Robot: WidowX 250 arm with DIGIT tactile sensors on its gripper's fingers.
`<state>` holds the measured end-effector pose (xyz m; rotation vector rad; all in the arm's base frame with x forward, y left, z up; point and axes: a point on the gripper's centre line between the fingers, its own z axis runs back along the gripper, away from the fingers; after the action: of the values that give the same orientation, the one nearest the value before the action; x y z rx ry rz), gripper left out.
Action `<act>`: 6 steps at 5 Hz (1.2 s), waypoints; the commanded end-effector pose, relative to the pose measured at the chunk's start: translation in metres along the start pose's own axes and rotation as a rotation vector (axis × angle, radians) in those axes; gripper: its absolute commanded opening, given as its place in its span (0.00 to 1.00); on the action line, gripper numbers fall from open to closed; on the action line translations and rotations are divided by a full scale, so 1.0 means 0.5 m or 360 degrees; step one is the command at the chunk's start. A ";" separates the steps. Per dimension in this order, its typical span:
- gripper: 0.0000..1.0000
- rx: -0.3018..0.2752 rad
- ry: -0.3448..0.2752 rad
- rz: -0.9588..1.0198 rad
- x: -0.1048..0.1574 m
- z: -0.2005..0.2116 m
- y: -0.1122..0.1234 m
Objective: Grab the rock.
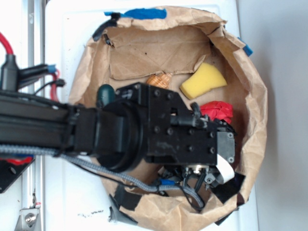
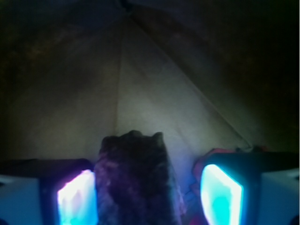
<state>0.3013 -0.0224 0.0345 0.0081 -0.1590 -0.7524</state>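
brown paper bag [image 1: 252, 96] on a white table [image 1: 72, 202]; the gripper [image 2: 150, 197], jaws apart, straddles the rock [image 2: 136, 183], possibly touching the left pad [image 2: 75, 201].

My arm [image 1: 48, 127] is matte black: a long boxy link running into a round collar, then a blocky wrist housing [image 1: 178, 130] dotted with small dark screw heads. I see a grey braided cable [image 1: 96, 168] looping beneath it, and thin wires with a blue connector [image 1: 167, 182] hanging under the wrist. A grey metal plate [image 1: 225, 147] with screws sits at the tip. On the wrist camera, my pincer [image 2: 147, 194] shows two fingers [image 2: 75, 199] with glowing cyan-white pads.
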 end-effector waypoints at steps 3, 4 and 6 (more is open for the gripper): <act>0.00 0.0113 -0.0082 0.0500 -0.054 0.255 0.060; 0.00 0.0169 0.0021 0.0764 -0.085 0.319 0.091; 0.00 0.0116 0.0125 0.1053 -0.096 0.387 0.086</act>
<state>0.2654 0.0583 0.1973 0.0260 -0.0265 -0.1053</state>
